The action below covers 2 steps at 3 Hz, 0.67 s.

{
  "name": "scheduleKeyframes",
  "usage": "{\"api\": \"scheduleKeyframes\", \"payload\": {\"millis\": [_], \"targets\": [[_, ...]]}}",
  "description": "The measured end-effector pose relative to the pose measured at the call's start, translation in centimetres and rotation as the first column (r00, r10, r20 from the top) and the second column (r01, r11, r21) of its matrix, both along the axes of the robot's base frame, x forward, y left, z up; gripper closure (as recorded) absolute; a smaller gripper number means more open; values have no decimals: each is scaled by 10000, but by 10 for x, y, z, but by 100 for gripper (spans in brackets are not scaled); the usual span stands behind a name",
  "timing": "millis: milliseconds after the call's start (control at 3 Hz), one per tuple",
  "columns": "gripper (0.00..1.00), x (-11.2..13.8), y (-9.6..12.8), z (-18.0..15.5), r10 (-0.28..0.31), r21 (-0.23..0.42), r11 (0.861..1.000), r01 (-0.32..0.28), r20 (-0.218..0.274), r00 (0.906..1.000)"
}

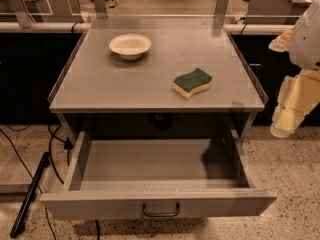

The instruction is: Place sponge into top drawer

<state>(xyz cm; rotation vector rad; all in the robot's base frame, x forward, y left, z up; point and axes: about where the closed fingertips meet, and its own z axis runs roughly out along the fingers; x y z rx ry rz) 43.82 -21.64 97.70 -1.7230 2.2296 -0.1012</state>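
The sponge (192, 82), dark green on top with pale yellow foam below, lies flat on the right part of the grey tabletop (125, 79), near its front edge. The top drawer (155, 204) is pulled out wide below the tabletop; its inside is bare and its dark bar handle (161, 211) sits at the centre of the front panel. My gripper (289, 115) hangs at the far right of the camera view, off the table's right side, apart from the sponge and holding nothing that I can see.
A cream round bowl (130, 45) stands at the back left of the tabletop. A clear panel with posts lines the table's back edge. Dark cables and a black bar (30, 194) lie on the speckled floor at the left.
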Motion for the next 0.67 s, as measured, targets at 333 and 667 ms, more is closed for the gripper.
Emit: {"api": "scheduleKeyframes", "payload": {"millis": [333,667], "targets": [[0,0,0,0,0,0,10000,0,0,10000],[0,11,1,0,-555,233,9982,551,146,9984]]}}
